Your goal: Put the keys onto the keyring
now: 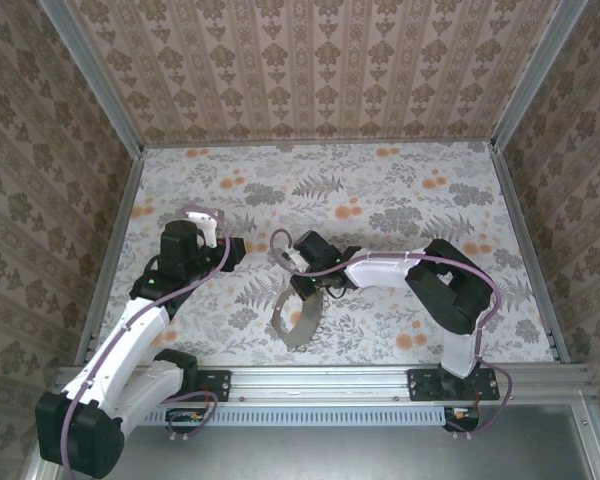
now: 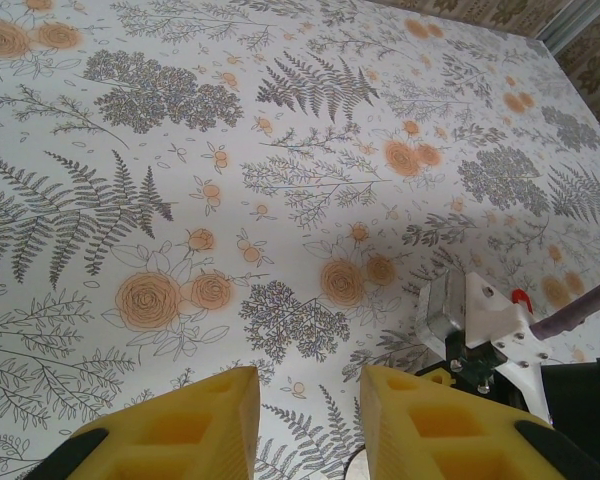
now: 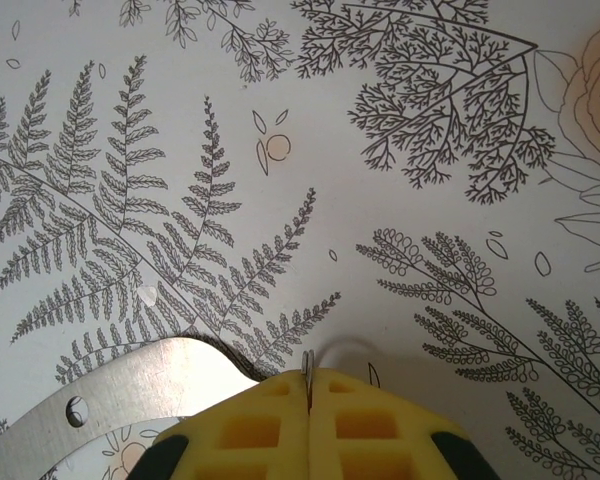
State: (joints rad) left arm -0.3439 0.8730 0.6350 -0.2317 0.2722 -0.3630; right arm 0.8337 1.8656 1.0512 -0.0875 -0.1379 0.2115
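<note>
On the table [image 1: 410,190], right gripper [image 3: 308,385] is seen pressed together, thin sliver [image 3: 306,362] at its tips (the keyring); flat metal piece lies just beside; left gripper [image 2: 310,385] spread, empty. Unheld, that piece could be shoved aside during threading.

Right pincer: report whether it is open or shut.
Shut. In the right wrist view the right pincer has its yellow fingers pressed together, leaving a hairline seam. Something thin is pinched there.
</note>
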